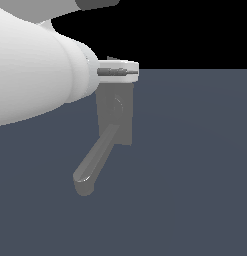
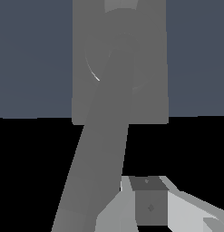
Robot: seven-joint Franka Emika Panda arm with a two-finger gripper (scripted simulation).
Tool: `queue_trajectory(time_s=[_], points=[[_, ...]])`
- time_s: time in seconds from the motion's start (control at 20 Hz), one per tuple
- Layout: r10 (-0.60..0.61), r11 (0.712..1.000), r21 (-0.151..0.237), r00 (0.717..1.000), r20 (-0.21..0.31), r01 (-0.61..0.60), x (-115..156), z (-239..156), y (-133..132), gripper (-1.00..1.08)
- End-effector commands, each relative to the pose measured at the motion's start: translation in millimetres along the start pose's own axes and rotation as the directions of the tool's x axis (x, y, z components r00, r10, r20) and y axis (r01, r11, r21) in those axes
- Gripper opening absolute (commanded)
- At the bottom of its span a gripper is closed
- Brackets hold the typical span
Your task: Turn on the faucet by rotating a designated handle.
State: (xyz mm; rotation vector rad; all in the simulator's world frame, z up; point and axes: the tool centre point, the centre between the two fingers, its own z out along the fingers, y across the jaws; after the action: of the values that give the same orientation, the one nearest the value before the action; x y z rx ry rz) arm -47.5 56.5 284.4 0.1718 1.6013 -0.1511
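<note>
The exterior view looks from close behind the arm (image 1: pixel 35 65), which fills its upper corner, toward the faucet (image 1: pixel 115 112) standing just past the arm. The wrist view faces the same faucet (image 2: pixel 120 59) at very close range. Both views share its base plate and lever handle.

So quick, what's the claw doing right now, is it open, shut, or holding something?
Claw: cannot be told. Only part of it shows in the wrist view, beside the faucet; no grip is visible, and the arm hides it in the exterior view.

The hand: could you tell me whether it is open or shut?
Cannot tell: the wrist view shows only part of the hand; the arm hides it elsewhere.
</note>
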Motion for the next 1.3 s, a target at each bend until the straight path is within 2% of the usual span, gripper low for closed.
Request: queue_trajectory(time_s=[0.0,0.8,0.85,0.9,1.25], points=[[0.003,1.0,0.011,1.0,0.001,-0.003,1,2,-12,-1.0],[0.01,1.0,0.026,0.999,0.036,-0.011,1,8,-76,-1.0],[0.01,1.0,0.026,0.999,0.036,-0.011,1,8,-76,-1.0],[0.004,1.0,0.022,1.0,0.008,-0.004,12,0,-71,-1.0],[0.006,1.0,0.024,1.0,0.017,-0.006,23,2,-88,-1.0]])
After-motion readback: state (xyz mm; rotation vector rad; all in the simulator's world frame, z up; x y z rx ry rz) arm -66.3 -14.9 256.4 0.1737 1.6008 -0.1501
